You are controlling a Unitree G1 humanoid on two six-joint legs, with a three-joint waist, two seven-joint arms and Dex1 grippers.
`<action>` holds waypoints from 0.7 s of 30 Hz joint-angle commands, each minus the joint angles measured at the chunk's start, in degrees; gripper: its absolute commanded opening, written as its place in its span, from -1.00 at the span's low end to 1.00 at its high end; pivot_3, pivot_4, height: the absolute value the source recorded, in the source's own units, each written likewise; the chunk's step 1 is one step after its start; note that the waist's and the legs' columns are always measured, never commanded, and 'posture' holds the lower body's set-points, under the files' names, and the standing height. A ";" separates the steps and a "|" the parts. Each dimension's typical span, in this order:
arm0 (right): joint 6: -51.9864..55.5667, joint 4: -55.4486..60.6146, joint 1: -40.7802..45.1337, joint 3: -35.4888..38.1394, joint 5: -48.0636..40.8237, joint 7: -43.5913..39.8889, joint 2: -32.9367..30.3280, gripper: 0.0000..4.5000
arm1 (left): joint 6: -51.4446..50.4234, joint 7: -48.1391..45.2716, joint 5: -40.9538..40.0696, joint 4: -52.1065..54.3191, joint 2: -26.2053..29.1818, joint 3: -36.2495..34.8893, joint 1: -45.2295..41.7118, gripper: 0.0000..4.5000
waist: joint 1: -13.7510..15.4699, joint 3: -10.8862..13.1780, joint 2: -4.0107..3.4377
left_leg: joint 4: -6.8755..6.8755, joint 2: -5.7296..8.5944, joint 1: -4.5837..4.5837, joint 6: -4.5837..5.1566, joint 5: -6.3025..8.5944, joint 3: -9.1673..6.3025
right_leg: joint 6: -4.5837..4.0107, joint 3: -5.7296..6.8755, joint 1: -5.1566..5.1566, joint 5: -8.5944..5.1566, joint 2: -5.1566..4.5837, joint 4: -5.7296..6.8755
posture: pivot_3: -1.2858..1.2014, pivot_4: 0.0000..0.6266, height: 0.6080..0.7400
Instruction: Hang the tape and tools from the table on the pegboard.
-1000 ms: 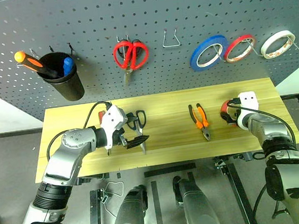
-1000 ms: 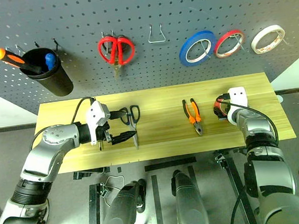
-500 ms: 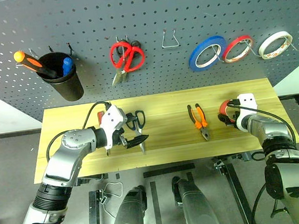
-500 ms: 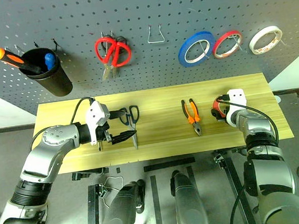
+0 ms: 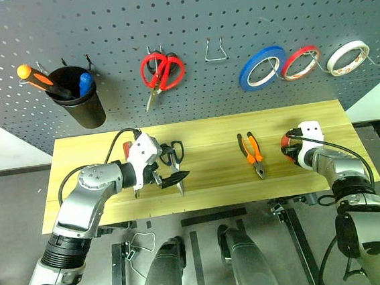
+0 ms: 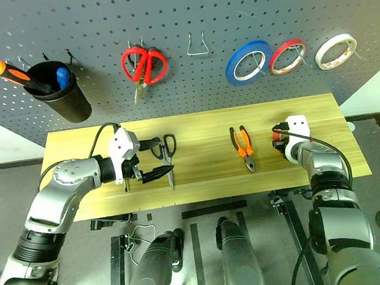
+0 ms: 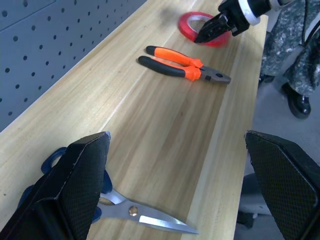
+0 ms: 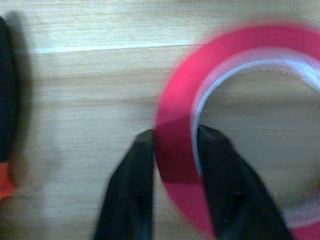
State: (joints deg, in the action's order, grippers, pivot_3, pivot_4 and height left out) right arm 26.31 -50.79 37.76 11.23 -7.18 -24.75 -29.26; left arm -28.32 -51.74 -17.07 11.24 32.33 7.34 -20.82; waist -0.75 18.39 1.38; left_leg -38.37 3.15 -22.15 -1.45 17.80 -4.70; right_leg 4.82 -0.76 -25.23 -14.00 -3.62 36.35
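The red tape (image 8: 176, 105) lies flat near the right end of the table (image 5: 209, 132). My right gripper (image 8: 176, 136) is shut on its rim, one finger inside the ring and one outside. The orange-and-black pliers (image 5: 253, 154) lie to the left of it, untouched. Further left, my left gripper (image 5: 173, 165) hangs open just over the dark-handled scissors (image 7: 131, 214), its fingers (image 7: 75, 185) wide apart. A red screwdriver handle (image 5: 127, 148) peeks out behind that gripper. The pegboard (image 5: 231, 10) rises behind the table.
On the pegboard hang red-handled scissors (image 5: 161, 71), an empty wire hook (image 5: 215, 49), a blue tape ring (image 5: 263, 67), a thin red ring (image 5: 302, 61) and a white ring (image 5: 350, 56). A black cup (image 5: 81, 99) holds an orange-handled screwdriver at the left.
My right gripper has closed on the red tape's rim. The red-handled scissors on the pegboard swing on their hook. The left arm has not moved.
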 commanded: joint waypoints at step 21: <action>16.08 65.12 -34.21 15.88 -15.68 3.35 0.31 -0.69 | 3.43 -0.66 -2.25 -1.53 -1.71 -2.55 -3.00 1.00 | 1.40 0.22 -0.43 | 0.12 0.02 -0.25 -0.05 -0.03 -0.04 | 0.05 -0.01 -0.28 0.04 -0.01 -0.08 | 0.09 0.04 1.00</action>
State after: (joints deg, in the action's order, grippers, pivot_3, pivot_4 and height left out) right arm 42.22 8.22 4.85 24.08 -20.75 -21.40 -28.24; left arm -26.50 -52.15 -18.24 9.30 30.82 5.79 -23.39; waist 0.65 18.60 0.94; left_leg -38.23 3.15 -22.39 -1.51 17.77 -4.78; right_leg 4.87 -0.75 -25.51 -13.96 -3.61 36.28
